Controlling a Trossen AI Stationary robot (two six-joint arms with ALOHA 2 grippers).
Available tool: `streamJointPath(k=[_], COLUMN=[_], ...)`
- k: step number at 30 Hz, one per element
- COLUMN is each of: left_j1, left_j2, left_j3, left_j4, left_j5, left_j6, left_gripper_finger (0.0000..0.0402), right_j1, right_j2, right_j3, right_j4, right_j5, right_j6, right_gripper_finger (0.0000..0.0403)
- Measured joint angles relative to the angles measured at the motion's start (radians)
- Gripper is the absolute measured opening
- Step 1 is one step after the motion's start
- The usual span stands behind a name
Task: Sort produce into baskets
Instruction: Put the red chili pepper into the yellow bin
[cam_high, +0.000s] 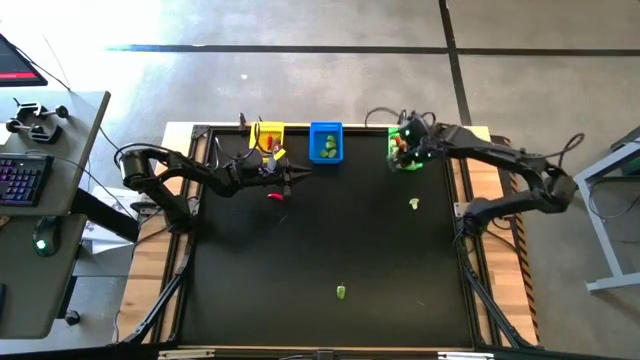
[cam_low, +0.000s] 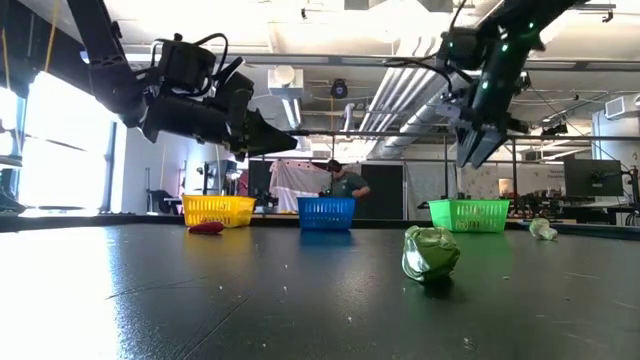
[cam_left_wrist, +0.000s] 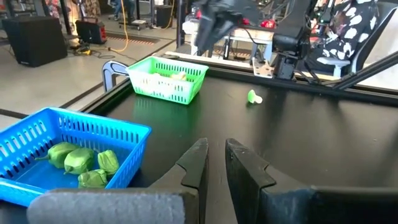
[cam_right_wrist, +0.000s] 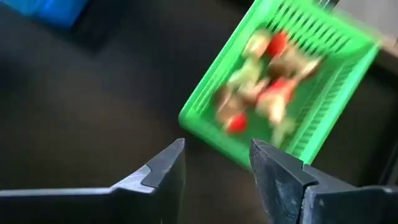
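- Yellow plastic basket (cam_high: 267, 134) sits leftmost of the three along the far edge of the black table top (cam_high: 330, 240); take the blue plastic basket (cam_high: 326, 142) in the middle as the landmark.
- Just left of the blue basket hangs the left gripper (cam_high: 292, 176), its fingers (cam_left_wrist: 194, 163) nearly pressed together with a thin slit between them and nothing pinched. A slim red chilli (cam_high: 275, 195) lies on the table close under that arm, nearer us than the yellow basket.
- Inside the blue basket lie several green leafy pieces (cam_left_wrist: 81, 163).
- Well in front of it, alone near our edge, sits a green crumpled toy vegetable (cam_high: 341, 291).
- To its right stands the bright green plastic basket (cam_high: 404, 148), holding white-and-red mushroom-like pieces (cam_right_wrist: 267, 87). The right gripper (cam_right_wrist: 214, 163) hovers over it, jaws spread and empty.
- Between that basket and our edge lies a small pale green piece (cam_high: 414, 204).
- I'd say the right arm is finishing a drop; it should lift straight up clear of the rim, so nothing gets knocked, before going for the pale piece.
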Motion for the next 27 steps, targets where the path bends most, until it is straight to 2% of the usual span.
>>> streamJointPath(k=[5, 11, 14, 18, 23, 27], left_j1=[0.0, 0.0, -0.005, -0.011, -0.043, -0.07], left_j2=[0.0, -0.002, -0.038, -0.115, -0.184, -0.194], left_j3=[0.0, 0.001, 0.006, 0.057, 0.119, 0.135], left_j4=[-0.003, -0.071, -0.226, -0.585, -0.943, -1.072], left_j5=[0.001, 0.027, 0.041, 0.026, -0.116, -0.192], left_j6=[0.024, 0.077, 0.145, 0.218, 0.298, 0.321], left_gripper_finger=[0.0038, 0.0038, 0.0038, 0.0039, 0.0051, 0.0073], right_j1=[0.187, 0.395, 0.471, 0.524, 0.539, 0.539], right_j2=[-0.009, -0.007, -0.007, -0.007, -0.007, -0.006], right_j3=[-0.003, -0.056, -0.078, -0.1, -0.1, -0.1], right_j4=[-0.085, 0.016, 0.092, 0.167, 0.19, 0.208], right_j5=[0.003, -0.013, 0.012, 0.065, 0.121, 0.139], right_j6=[0.122, 0.234, 0.248, 0.258, 0.256, 0.229], right_gripper_finger=[0.0161, 0.0161, 0.0161, 0.0161, 0.0161, 0.0161])
